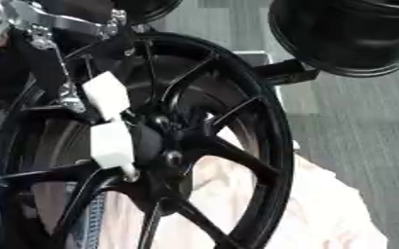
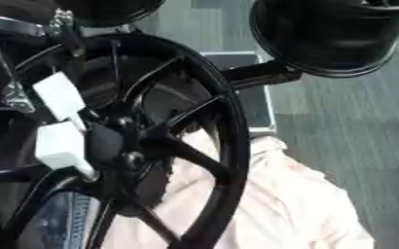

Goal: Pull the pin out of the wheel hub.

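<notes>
A black spoked wheel [image 1: 262, 146] lies face up and fills the left of both views. Its hub [image 1: 171, 158] sits at the centre where the spokes meet. My left hand [image 1: 109, 121] comes down from the upper left on a black arm with silver joints [image 1: 45, 22]. Two white blocks on the hand lie against the spokes just left of the hub. A small pale stub [image 1: 131, 174] shows under the lower white block, beside the hub; I cannot tell whether it is the pin. My right hand is out of view.
A second black wheel [image 1: 348, 34] hangs at the upper right, joined by a black bar [image 1: 284, 73]. A pale cloth [image 1: 331, 214] lies under the near wheel. A grey box [image 2: 252, 104] stands behind it on the grey floor [image 1: 365, 136].
</notes>
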{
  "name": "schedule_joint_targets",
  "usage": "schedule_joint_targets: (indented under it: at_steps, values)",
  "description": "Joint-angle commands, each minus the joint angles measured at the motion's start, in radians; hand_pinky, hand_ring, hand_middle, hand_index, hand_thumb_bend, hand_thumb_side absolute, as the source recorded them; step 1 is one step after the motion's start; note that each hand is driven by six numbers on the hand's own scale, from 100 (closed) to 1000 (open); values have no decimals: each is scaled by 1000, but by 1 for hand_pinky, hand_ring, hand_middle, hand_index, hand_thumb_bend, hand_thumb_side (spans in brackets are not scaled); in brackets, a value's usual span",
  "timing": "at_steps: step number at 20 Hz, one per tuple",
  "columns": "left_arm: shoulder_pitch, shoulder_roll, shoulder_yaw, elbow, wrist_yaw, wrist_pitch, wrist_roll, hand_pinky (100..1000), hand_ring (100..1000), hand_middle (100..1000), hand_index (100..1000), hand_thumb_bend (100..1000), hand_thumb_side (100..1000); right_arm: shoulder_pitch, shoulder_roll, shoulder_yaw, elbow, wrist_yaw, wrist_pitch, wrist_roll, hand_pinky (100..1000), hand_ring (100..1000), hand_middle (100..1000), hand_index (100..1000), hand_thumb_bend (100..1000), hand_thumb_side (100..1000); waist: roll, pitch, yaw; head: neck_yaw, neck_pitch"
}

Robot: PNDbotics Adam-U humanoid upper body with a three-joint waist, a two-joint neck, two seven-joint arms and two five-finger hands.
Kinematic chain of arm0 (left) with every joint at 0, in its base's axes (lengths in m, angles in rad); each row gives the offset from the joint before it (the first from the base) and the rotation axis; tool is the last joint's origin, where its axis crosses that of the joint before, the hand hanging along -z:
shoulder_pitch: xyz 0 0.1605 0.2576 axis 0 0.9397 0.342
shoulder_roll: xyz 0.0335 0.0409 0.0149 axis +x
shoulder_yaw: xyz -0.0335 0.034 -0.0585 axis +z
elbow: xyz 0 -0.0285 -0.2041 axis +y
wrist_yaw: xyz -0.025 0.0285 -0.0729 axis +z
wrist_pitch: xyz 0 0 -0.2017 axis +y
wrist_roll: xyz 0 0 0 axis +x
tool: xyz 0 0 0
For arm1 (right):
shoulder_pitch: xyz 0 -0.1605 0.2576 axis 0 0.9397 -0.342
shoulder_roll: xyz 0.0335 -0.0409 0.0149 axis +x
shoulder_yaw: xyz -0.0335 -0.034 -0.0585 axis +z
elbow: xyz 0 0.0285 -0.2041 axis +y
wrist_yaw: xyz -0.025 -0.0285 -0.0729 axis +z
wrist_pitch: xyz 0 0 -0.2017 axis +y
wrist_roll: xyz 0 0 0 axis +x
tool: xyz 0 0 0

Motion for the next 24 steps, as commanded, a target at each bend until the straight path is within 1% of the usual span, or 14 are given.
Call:
schedule_joint_targets:
  at_steps: [1, 3, 6, 9, 11, 13, 15, 16, 18, 21, 22, 24]
  values:
    - [-31, 29, 55, -33, 23, -37, -52, 711, 462, 228, 329, 569, 124, 2, -14, -12, -12, -6, -1, -3, 460, 615, 560, 737, 100, 480, -2, -25, 2, -1, -7]
    - [-38, 35, 85, -49, 42, -23, -41, 710, 457, 217, 318, 553, 133, 5, -14, -13, -12, -5, 0, -3, 460, 615, 560, 737, 100, 478, -3, -28, 5, -3, -5]
    - [-48, 49, 151, -66, 67, -1, 1, 710, 452, 209, 309, 546, 123, 10, -15, -15, -12, -4, 1, -5, 460, 615, 560, 738, 100, 473, -6, -35, 14, -6, -1]
    - [-42, 75, 233, -61, 70, 18, 67, 711, 449, 205, 306, 550, 113, 16, -15, -19, -12, -1, 2, -8, 461, 615, 560, 738, 100, 472, -9, -42, 25, -13, 2]
    - [-19, 105, 289, -46, 55, 29, 118, 711, 448, 207, 309, 538, 106, 18, -15, -21, -12, 0, 2, -11, 461, 615, 560, 738, 100, 470, -11, -45, 33, -19, 2]
    - [23, 145, 347, -20, 44, 41, 166, 713, 449, 210, 313, 530, 100, 22, -14, -24, -12, 3, 3, -13, 461, 615, 560, 738, 100, 470, -13, -47, 41, -24, 3]
    - [82, 190, 412, 19, 33, 56, 221, 716, 448, 212, 316, 505, 100, 26, -12, -30, -12, 7, 4, -19, 461, 615, 560, 738, 100, 470, -16, -49, 50, -30, 5]
    - [114, 210, 443, 41, 30, 63, 248, 719, 452, 222, 326, 483, 100, 27, -11, -33, -12, 9, 4, -23, 461, 615, 560, 738, 100, 470, -18, -50, 55, -32, 6]
    - [180, 243, 496, 84, 30, 74, 296, 728, 467, 248, 352, 485, 100, 27, -9, -38, -12, 12, 3, -30, 462, 615, 560, 738, 100, 470, -20, -51, 63, -34, 7]
    - [270, 270, 540, 135, 18, 85, 340, 759, 525, 340, 433, 515, 100, 23, -8, -42, -12, 16, 2, -36, 461, 615, 560, 738, 100, 470, -25, -50, 71, -36, 5]
    - [294, 275, 548, 145, 12, 87, 350, 769, 541, 367, 455, 533, 100, 21, -7, -42, -12, 16, 2, -37, 461, 615, 560, 738, 100, 470, -26, -50, 72, -37, 5]
    - [337, 280, 559, 159, -1, 87, 365, 796, 598, 452, 509, 555, 100, 20, -4, -42, -12, 16, 2, -39, 461, 615, 560, 738, 100, 470, -28, -48, 76, -37, 4]
